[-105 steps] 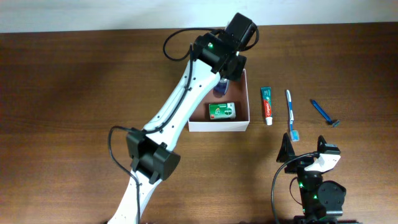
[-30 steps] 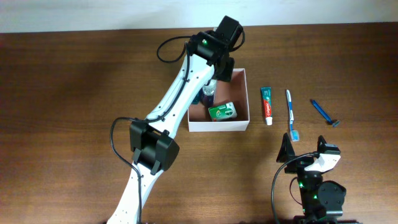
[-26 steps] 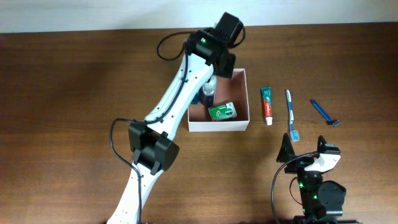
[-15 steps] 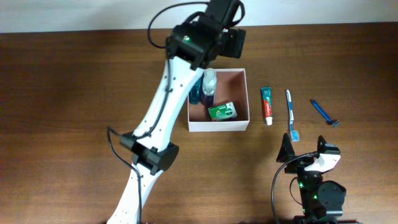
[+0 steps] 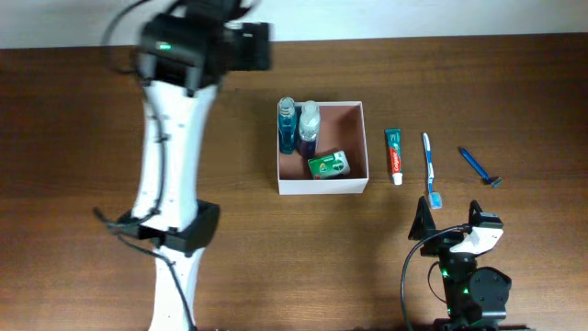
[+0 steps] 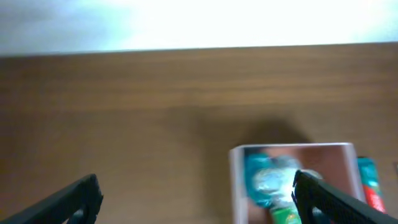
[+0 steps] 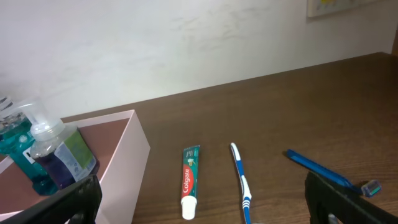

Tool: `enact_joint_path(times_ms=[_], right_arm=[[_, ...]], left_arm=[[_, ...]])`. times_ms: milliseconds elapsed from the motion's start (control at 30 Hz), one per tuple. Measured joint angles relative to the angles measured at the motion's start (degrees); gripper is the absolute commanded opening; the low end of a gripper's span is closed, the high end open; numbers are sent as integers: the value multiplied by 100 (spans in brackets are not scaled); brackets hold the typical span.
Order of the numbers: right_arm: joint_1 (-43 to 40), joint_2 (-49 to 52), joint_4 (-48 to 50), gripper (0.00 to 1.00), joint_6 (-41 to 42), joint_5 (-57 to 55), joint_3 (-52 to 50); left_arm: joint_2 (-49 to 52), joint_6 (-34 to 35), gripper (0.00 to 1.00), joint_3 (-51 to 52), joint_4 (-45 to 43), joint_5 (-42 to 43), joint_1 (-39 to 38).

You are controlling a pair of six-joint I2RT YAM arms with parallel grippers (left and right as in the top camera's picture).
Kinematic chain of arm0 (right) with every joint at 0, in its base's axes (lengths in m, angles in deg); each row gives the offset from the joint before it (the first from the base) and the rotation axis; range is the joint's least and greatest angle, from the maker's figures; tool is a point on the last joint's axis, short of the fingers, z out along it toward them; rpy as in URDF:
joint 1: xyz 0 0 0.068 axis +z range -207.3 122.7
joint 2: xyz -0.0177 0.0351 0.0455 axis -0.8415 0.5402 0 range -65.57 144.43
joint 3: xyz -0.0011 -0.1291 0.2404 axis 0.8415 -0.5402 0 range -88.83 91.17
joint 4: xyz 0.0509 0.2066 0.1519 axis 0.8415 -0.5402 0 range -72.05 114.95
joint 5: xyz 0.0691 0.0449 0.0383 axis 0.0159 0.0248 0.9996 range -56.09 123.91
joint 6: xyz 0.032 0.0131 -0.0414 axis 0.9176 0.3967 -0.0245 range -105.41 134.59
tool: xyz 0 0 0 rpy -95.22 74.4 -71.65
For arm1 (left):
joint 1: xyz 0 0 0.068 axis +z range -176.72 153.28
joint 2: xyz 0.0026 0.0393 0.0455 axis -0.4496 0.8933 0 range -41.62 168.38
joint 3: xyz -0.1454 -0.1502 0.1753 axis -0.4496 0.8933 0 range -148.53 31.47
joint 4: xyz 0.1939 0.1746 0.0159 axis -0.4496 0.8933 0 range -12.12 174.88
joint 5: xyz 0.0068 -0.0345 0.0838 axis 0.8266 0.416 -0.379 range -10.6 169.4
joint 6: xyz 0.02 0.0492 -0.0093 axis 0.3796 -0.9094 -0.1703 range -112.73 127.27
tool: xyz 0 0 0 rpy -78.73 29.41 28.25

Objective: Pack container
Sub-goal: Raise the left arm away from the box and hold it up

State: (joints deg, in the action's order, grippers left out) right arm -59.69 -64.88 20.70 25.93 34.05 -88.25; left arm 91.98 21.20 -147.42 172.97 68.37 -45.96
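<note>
The container (image 5: 322, 187), a square white-walled box with a reddish-brown inside, sits at mid-table. In it stand a blue bottle (image 5: 288, 125) and a clear pump bottle (image 5: 309, 124), with a green box (image 5: 328, 165) lying in front of them. My left gripper (image 5: 255, 46) hangs blurred at the far edge, left of the container, open and empty. In the left wrist view the left gripper (image 6: 199, 205) frames bare wood with the container (image 6: 235, 186) low on the right. My right gripper (image 5: 450, 225) rests open near the front right, holding nothing (image 7: 211, 208).
To the right of the container lie a toothpaste tube (image 5: 394, 154), a blue toothbrush (image 5: 429, 170) and a blue razor (image 5: 480, 165). The right wrist view shows the same toothpaste tube (image 7: 188, 180), toothbrush (image 7: 241, 180) and razor (image 7: 323, 169) beside the container wall (image 7: 127, 180).
My left gripper opened, left the clear bottle standing in the container, and swung up and away to the left. The right arm has not moved.
</note>
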Motion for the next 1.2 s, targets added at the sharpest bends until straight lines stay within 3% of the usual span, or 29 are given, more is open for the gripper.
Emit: enact_joint_path(times_ms=[367,700,967,1200], right_arm=[[0,0,0,99,4,0,0],[0,0,0,99,0,0,0],[0,0,0,99,4,0,0],[0,0,0,99,0,0,0]], left_arm=[[-87,4,99,328,140,221,1423],[-87,2,99,811,125,260,1519],[-87,4,99,1082,-11,-391,1521],[-87,4,99,1102,-11,-446,1519]])
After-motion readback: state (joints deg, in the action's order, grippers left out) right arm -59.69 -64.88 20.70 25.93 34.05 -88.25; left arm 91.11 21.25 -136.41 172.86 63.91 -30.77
